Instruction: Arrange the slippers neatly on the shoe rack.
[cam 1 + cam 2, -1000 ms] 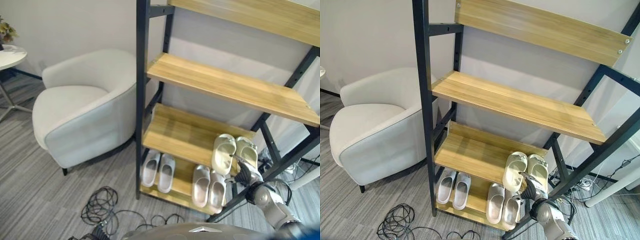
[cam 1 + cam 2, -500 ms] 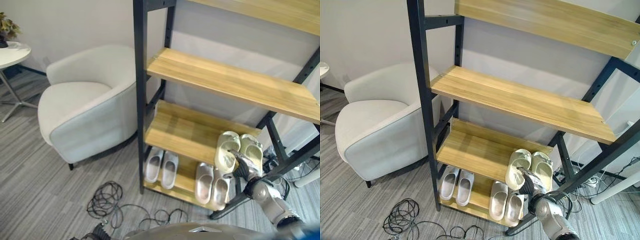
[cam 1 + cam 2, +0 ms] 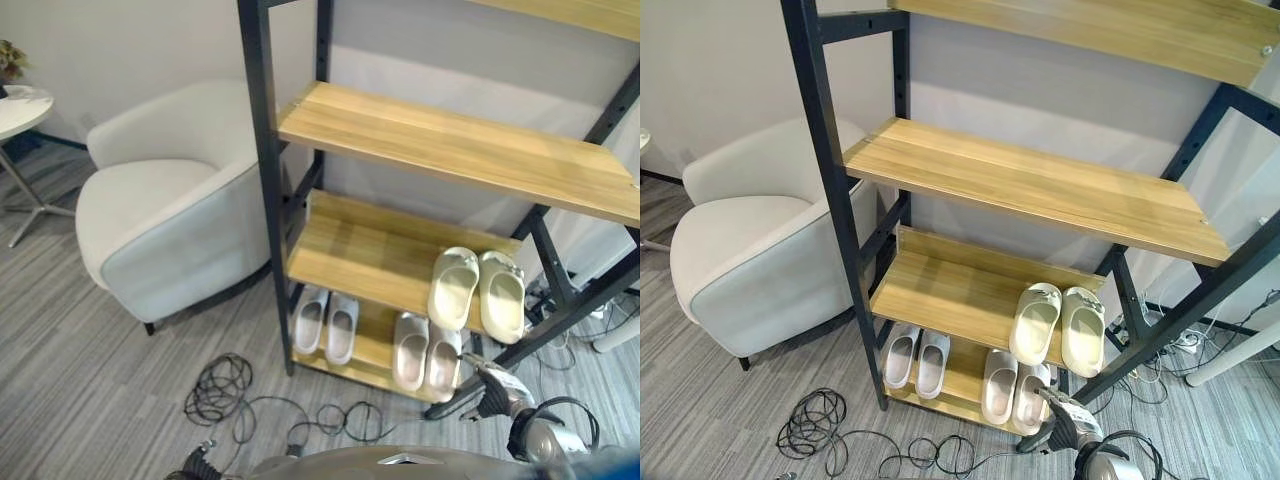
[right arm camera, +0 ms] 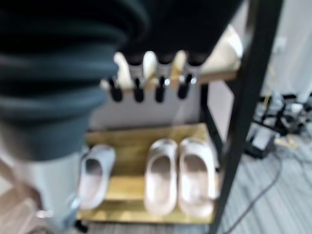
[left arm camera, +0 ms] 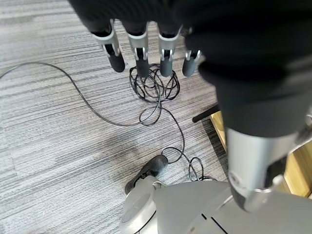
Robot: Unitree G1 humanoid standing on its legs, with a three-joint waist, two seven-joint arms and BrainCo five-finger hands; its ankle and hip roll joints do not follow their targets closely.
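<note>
On the second shelf (image 3: 360,260) of the shoe rack (image 3: 262,190), toward its right end, a pair of cream slippers (image 3: 476,291) lies side by side, toes to the back and heels at or just over the front edge. On the bottom shelf (image 3: 962,383) below are two more pairs, a pale grey pair (image 3: 326,325) at the left and a pale pink pair (image 3: 426,354) at the right, both set straight. The right hand (image 3: 1068,429) hangs low in front of the rack's right front leg, just below and in front of the pink pair, with its fingers (image 4: 148,90) straight and spread and nothing in them. The left hand (image 5: 195,29) hangs over the grey carpet (image 5: 58,146) with straight fingers, likewise empty, above a coil of black cable (image 3: 215,390). Judging from this, the arranging looks nearly or wholly done, so the main risk lies in the right hand's closeness to the rack. A sideways or upward swing could clip the black diagonal brace (image 3: 545,335) or catch the overhanging heels of the cream slippers and drag one off the shelf. A push forward could nudge the pink pair askew. The loose cable on the floor beside the rack could snag a low-hanging hand. An armchair (image 3: 170,215) stands close beside the rack at the left.
</note>
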